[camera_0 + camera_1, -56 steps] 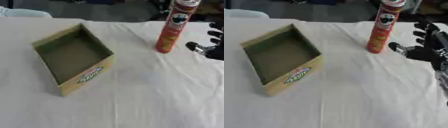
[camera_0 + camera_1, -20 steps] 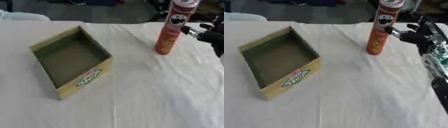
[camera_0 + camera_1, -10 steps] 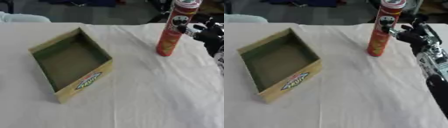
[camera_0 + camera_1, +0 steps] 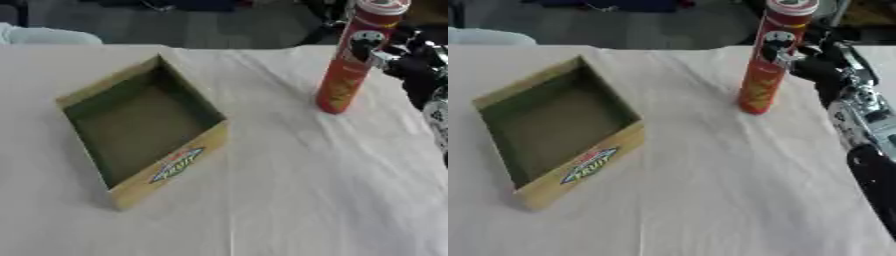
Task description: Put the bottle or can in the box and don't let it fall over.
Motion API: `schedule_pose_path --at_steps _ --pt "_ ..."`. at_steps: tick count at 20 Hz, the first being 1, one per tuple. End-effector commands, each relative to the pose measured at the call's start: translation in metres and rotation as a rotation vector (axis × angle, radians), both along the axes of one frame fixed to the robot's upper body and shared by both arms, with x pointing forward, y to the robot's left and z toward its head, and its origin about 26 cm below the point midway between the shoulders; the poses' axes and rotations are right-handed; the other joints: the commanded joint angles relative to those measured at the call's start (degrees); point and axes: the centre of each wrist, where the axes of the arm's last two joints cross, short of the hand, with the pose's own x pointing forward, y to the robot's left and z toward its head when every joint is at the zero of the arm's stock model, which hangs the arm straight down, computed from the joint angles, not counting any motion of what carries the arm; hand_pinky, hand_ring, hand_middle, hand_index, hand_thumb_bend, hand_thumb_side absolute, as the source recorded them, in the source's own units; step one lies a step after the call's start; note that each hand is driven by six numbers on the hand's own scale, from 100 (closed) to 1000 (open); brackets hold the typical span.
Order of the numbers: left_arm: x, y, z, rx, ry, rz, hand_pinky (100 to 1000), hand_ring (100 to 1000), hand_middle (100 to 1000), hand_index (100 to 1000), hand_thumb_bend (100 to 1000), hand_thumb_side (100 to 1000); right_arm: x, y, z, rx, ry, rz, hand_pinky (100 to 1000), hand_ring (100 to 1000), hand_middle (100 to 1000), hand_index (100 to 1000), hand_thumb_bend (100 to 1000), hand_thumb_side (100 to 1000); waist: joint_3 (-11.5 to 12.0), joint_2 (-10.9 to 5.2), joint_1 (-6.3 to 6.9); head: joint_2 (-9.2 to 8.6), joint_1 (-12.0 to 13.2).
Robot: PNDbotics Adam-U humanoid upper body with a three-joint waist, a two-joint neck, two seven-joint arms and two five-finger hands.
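Your tall red can (image 4: 773, 57) stands upright on the surface (image 4: 710, 190), just to the left of your right robot hand (image 4: 820, 60), and that is why the grasp comes from the side: a tall, narrow tube like this tips easily, so taking it around the upper body rather than from the top is the safer way to hold it.

The box (image 4: 553, 127) lies well off to the hand's left and nearer to you, open side up with nothing visible inside. Its printed wall faces you, so you will likely have to lift the can over a wall and lower it straight down onto the box floor.

Your right robot hand comes in from the right edge, the forearm running up from the lower right corner. Its dark fingers (image 4: 363, 47) reach across the upper part of the can near the printed face and look to be touching it. You cannot tell from these views whether they are closed around it or only resting against it, because the hand blurs into the dark background behind. The can's base sits on the cloth, so judge it not yet lifted.

Your left robot hand shows in neither view.
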Motion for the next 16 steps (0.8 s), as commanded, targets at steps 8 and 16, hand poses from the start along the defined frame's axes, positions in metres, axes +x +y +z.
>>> schedule_pose_path --at_steps 8,16 --pt "-0.002 0.001 0.016 0.013 -0.053 -0.003 777 1000 932 832 262 191 0.005 -0.006 0.025 -0.012 -0.061 0.014 976 975 983 1000 670 100 0.63 0.07 0.09 -1.55 -0.55" --pt "-0.002 0.0 0.018 0.012 -0.06 -0.008 778 1000 932 832 254 194 0.011 -0.007 0.034 0.0 -0.079 0.018 974 970 981 1000 666 100 1.29 0.86 -0.11 -2.24 -1.01"
